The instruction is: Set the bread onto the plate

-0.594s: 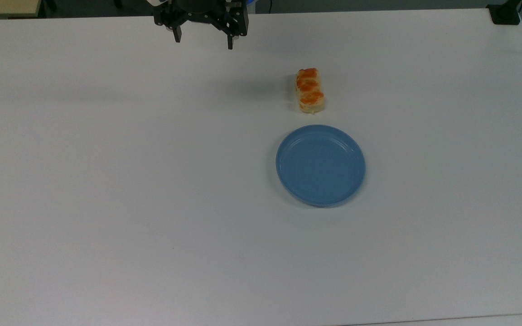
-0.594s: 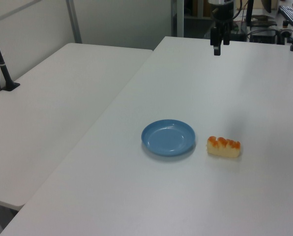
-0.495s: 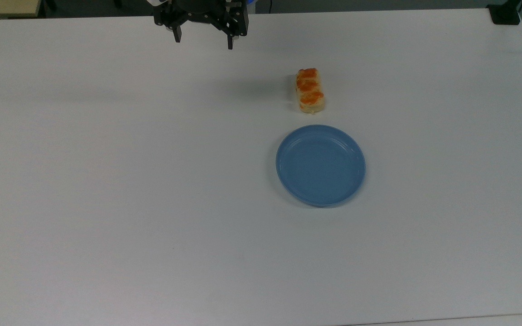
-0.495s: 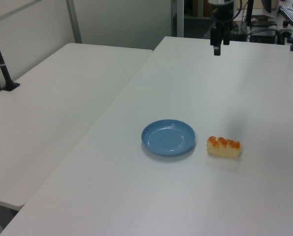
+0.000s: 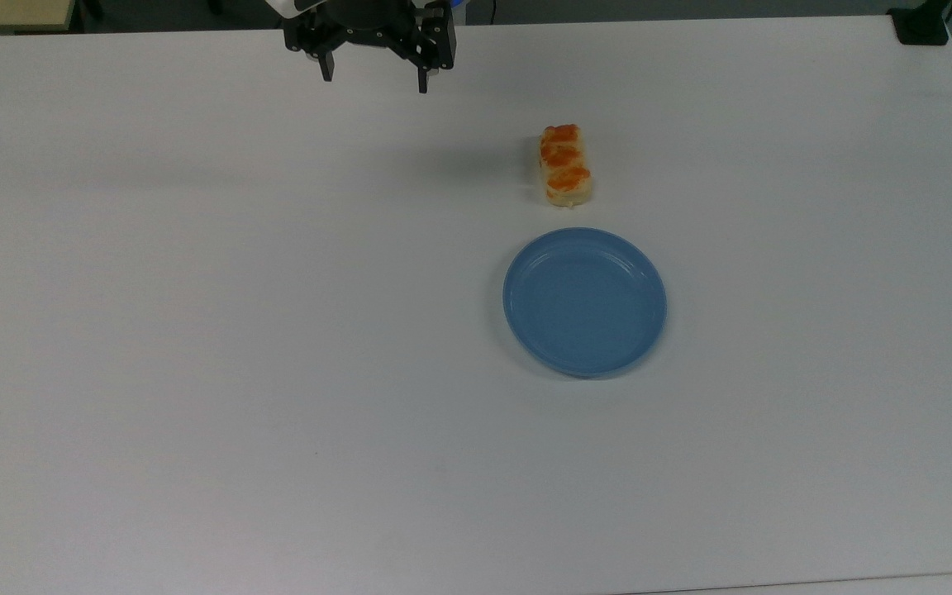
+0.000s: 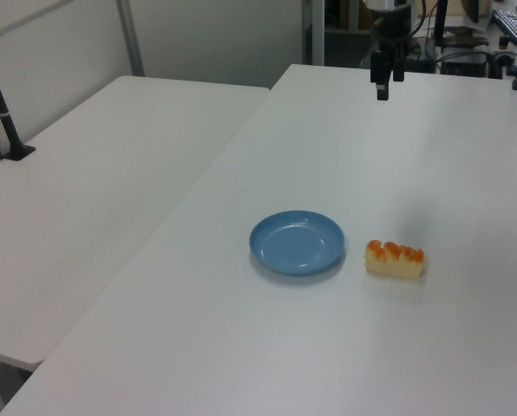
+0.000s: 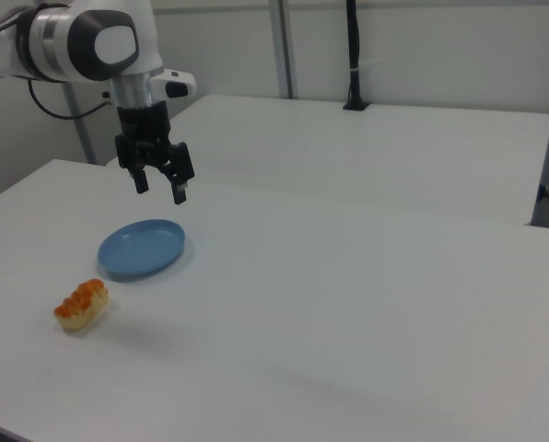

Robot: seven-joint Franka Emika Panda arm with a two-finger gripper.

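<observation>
Gripper [image 5: 373, 78] upper body is cut off by the top view's top edge; the arm shows fuller in the right view. Fingers spread apart, nothing between them, hanging above the table [image 5: 195, 330] near its far edge in the top view.

One plate [image 5: 584, 302], blue, nothing in it, on the table right of centre in the top view. One bread [image 5: 564, 165], lying flat on the table just beside the plate's rim, not touching, on the side toward the far edge. Gripper well apart from both.

Second white table [image 6: 94, 199] adjoins on the left view's left.
</observation>
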